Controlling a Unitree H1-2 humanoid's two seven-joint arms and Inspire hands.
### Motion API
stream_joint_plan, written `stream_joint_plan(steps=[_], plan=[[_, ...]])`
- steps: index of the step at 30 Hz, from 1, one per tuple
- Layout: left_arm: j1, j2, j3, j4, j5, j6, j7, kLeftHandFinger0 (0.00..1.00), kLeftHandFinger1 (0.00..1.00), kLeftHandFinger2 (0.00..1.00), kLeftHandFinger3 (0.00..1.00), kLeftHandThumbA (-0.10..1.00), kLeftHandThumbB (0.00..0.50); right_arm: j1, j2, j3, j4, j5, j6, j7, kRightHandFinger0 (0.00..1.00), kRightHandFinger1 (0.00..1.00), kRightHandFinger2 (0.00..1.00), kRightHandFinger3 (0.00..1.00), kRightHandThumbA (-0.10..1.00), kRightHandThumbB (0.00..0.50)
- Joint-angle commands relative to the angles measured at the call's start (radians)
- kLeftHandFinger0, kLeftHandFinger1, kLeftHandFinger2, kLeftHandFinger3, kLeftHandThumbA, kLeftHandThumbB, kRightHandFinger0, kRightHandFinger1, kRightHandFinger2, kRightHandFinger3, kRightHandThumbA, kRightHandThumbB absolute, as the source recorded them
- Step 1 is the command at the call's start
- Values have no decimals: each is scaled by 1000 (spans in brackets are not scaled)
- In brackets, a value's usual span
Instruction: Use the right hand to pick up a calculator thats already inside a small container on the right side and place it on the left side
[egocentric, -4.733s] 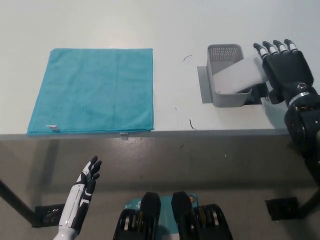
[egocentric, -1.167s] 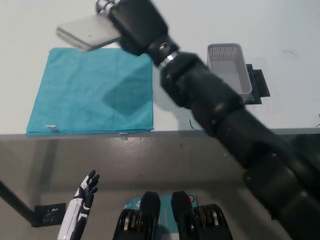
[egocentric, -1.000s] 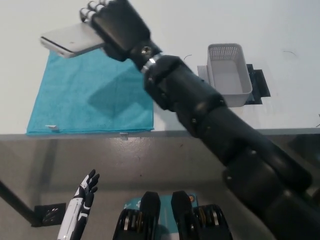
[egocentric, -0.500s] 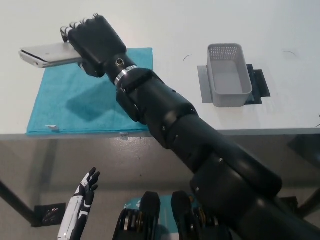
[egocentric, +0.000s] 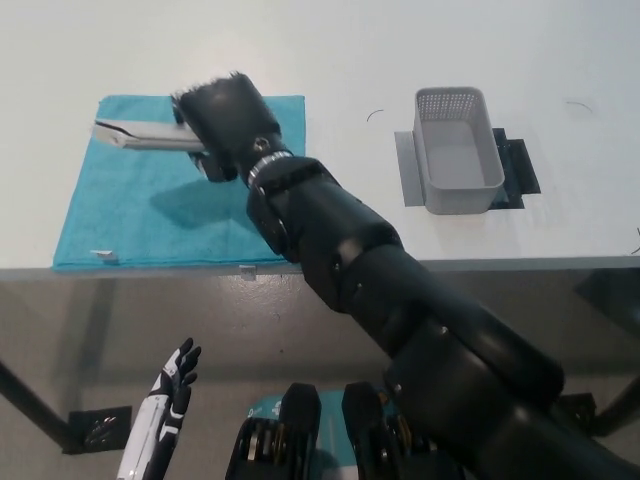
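Note:
My black right hand (egocentric: 225, 125) reaches far across to the left and is shut on a flat grey calculator (egocentric: 140, 135). The calculator juts out leftward from the hand, held roughly level a little above the teal cloth (egocentric: 130, 215); its shadow falls on the cloth below. The small grey perforated container (egocentric: 457, 150) at the right of the table holds nothing. My white left hand (egocentric: 165, 400) rests low at the lower left, below the table edge, fingers apart and holding nothing.
The container sits on a grey mat (egocentric: 408, 172) with a dark strip (egocentric: 522, 165) to its right. The table's front edge (egocentric: 420, 265) runs across the middle of the picture. My right forearm (egocentric: 400, 290) spans that edge.
My right hand carried the calculator from the container leftward over the cloth, then came down and slightly right toward the cloth in the last half second. The left hand stayed put.

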Motion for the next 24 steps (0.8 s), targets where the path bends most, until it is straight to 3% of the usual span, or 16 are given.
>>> stream_joint_plan(steps=[1,2,5,9,11,13,14,15,16,17,19,20,21,24], plan=[[3,-1,-4,-35,20,-33,22,1000,1000,1000,1000,1000,0,-47,-21,7,-14,42,55,38,0,3,164,443,-100,299],[0,-1,-4,-35,27,-32,23,1000,1000,1000,1000,1000,0,-47,-21,10,-14,42,69,42,12,63,227,491,-100,304],[-1,1,-5,-41,31,-22,20,1000,1000,1000,1000,1000,0,-49,-20,32,-12,32,102,82,3,69,219,561,-67,291],[-6,2,-3,-50,22,-12,13,1000,1000,1000,1000,1000,0,-50,-22,48,-13,33,117,107,8,74,225,545,-88,273],[-7,2,-4,-49,20,-15,12,1000,1000,1000,1000,1000,0,-44,-23,52,-14,37,124,106,0,0,65,501,-93,277],[-7,2,-4,-52,14,-15,9,1000,1000,1000,1000,1000,0,-40,-24,61,-12,36,138,128,0,0,62,531,-73,251],[-7,3,-4,-51,18,-18,10,1000,1000,1000,1000,1000,0,-37,-24,64,-12,37,145,136,0,5,68,501,-35,234],[-9,4,-4,-48,19,-22,11,1000,1000,1000,1000,1000,0,-34,-24,63,-11,41,151,150,99,170,308,599,100,192],[-11,5,-5,-48,19,-23,10,1000,1000,1000,1000,1000,0,-34,-26,64,-11,44,154,155,111,203,405,628,229,200],[-14,5,-5,-48,17,-19,8,1000,1000,1000,1000,1000,0,-35,-27,49,-9,63,166,192,719,958,1000,1000,584,297],[-14,6,-6,-49,17,-18,7,1000,1000,1000,1000,1000,0,-34,-27,35,-9,82,174,217,1000,1000,1000,1000,717,368],[-14,6,-6,-48,20,-21,9,1000,1000,1000,1000,1000,0,-35,-28,25,-9,96,184,227,1000,1000,1000,1000,778,433],[-15,7,-6,-46,16,-24,6,1000,1000,1000,1000,1000,0,-37,-29,20,-10,104,189,235,1000,1000,1000,1000,812,460],[-16,6,-7,-42,15,-30,7,1000,1000,1000,1000,1000,0,-46,-32,2,-12,125,203,271,1000,1000,1000,1000,869,489]])
